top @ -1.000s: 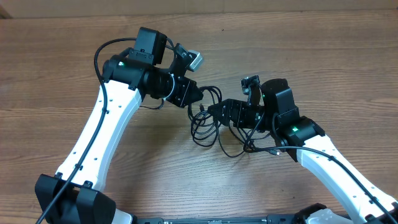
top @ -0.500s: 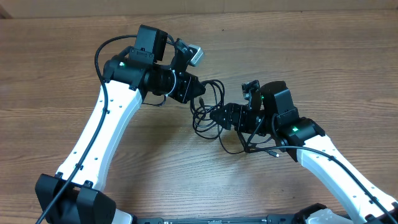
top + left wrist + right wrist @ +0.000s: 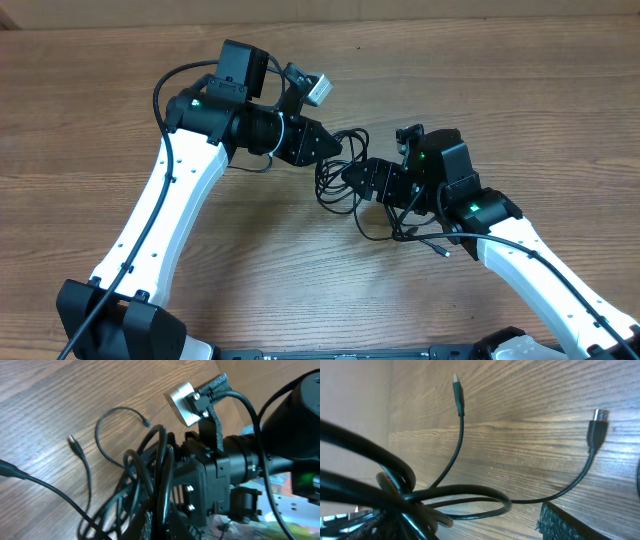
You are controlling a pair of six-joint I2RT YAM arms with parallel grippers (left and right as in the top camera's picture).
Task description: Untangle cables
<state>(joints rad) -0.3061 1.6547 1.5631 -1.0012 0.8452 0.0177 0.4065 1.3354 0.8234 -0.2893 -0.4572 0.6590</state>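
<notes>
1. Two white-and-black robot arms meet over a wood-grain worktop [image 3: 520, 90]. A tangle of thin black cables [image 3: 335, 190] is strung between them at centre frame in the overhead view.
2. The left tool [image 3: 322, 142] reaches in from the upper left and is clamped tight on the cables. In the left wrist view the bundle rises from the bottom centre of the frame, with its loops standing up off the wood.
3. The right tool [image 3: 362, 180] comes in from the lower right with its jaws set wide and its tip right at the tangle. The pictures do not show whether it touches a strand.
4. In the right wrist view one textured finger [image 3: 565, 520] shows in the lower right corner. The knotted bundle sits at lower left, apart from that finger.
5. Two free ends lie flat on the wood in that view: a slim plug [image 3: 458, 390] at upper centre and a broader silver-tipped plug [image 3: 597, 425] near the right edge.
6. Seen from overhead, a loose loop trails below the right tool. One small connector [image 3: 445, 250] rests just beside the right arm, to the lower right of centre.
</notes>
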